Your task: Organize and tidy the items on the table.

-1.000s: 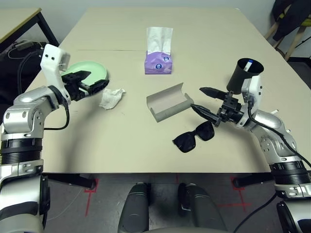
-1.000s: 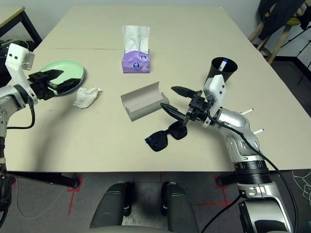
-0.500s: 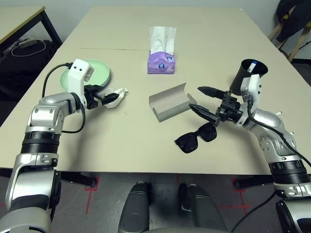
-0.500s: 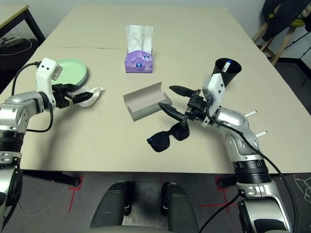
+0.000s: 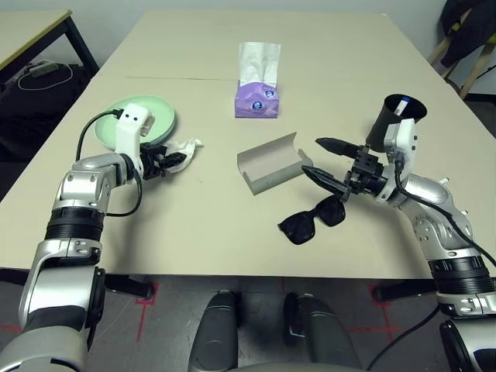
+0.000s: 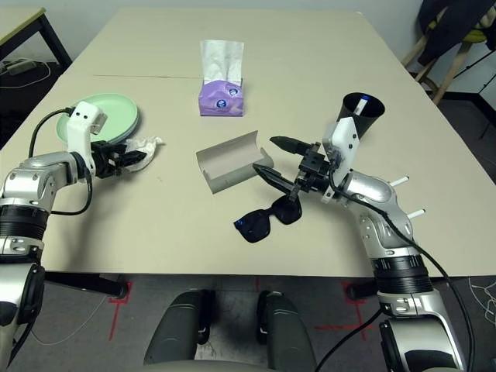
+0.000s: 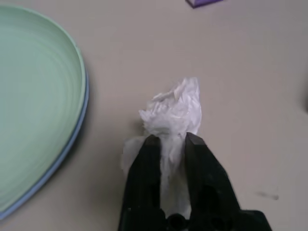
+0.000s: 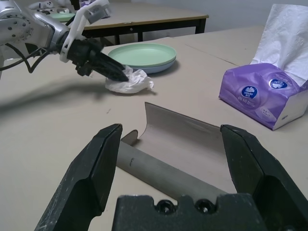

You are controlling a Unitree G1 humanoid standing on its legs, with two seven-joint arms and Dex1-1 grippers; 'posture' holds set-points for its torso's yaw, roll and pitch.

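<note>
the left end effector (image 5: 164, 160) is clamped on the crumpled tissue (image 5: 182, 150), which lies on the bench (image 5: 232, 225) at the plates' (image 5: 159, 118) four o'clock; its loose tail runs on toward two o'clock; the right end effector (image 5: 325, 161) stands agape at the glasses case's (image 5: 271, 161) three o'clock, sunglasses (image 5: 311, 219) below; whether the tissue has lifted off is hard to tell.

- You had a purple tissue box (image 5: 256, 100) upright mid-table, white tissue sticking out the top.
- Smaller beige desk with black legs (image 5: 35, 32) sat off the far left corner.
- Dark clothing hung on a chair (image 5: 465, 35) at far right.
</note>
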